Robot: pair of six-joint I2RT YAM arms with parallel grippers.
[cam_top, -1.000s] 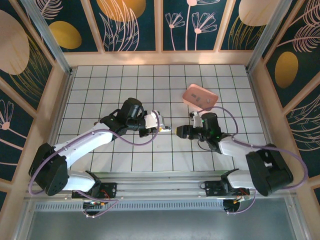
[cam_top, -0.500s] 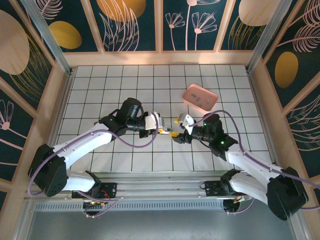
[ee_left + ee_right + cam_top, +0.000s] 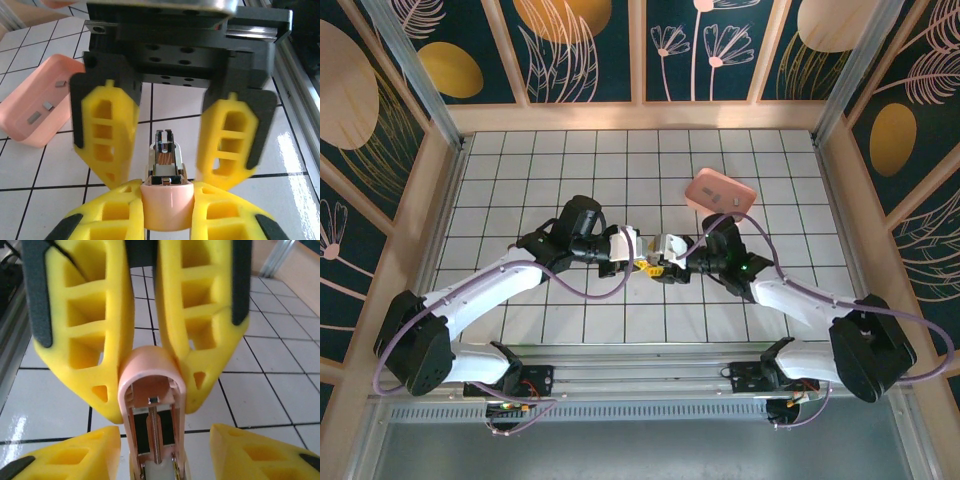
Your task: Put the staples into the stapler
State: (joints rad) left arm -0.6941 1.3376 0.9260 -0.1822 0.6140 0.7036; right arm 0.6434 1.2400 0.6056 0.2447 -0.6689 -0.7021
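Two robot arms, the left arm and the right arm, had smooth white shells with black joint housings and large black shoulders. A thin purple cable ran loosely along each. Their fingers were bright yellow with open lattice cut-outs, black-backed, under a black block dotted with round screw holes.

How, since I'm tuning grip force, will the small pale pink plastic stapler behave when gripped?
Probably stiff: the small pale pink plastic stapler looks undeformed clamped in the left tool. Its smooth rounded end looks slippery. The exposed metal rail may shift if knocked.
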